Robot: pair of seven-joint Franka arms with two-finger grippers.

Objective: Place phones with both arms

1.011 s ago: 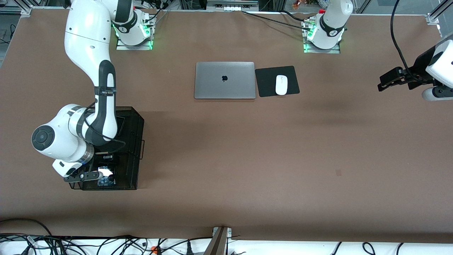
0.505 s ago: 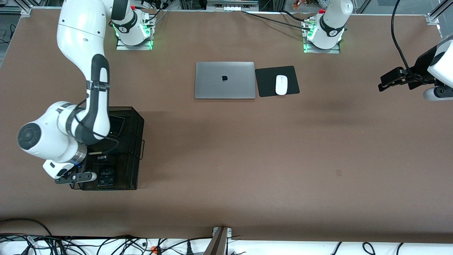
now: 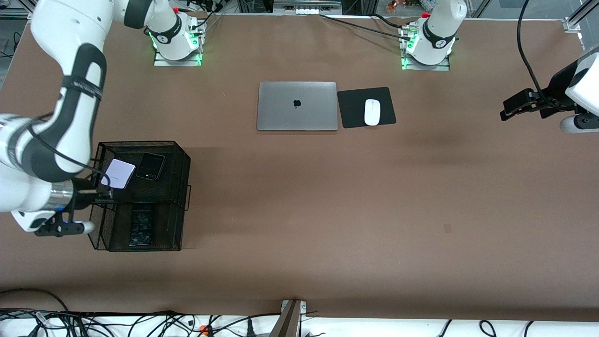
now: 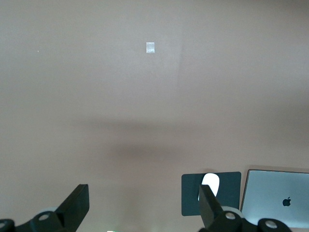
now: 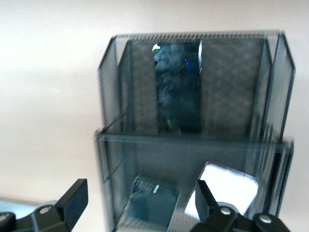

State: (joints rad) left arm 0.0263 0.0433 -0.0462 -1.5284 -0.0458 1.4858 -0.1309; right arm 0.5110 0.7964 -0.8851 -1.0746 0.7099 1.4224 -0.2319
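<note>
Right end effector withdrawn past mesh organizer edge, fingers apart, empty | left end effector waits, apart

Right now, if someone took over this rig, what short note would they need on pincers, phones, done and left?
Right pincer: open, empty, at the mesh organizer's edge toward the right arm's end of the table.
Left pincer: open, empty, arm waiting over bare table at its own end.
Phones: lilac-white phone and small black phone lie side by side on the organizer's upper tier; long black phone lies in the lower compartment nearer the front camera.
Done: all three phones are in the organizer.
Left: probably only pulling the right arm clear.
</note>
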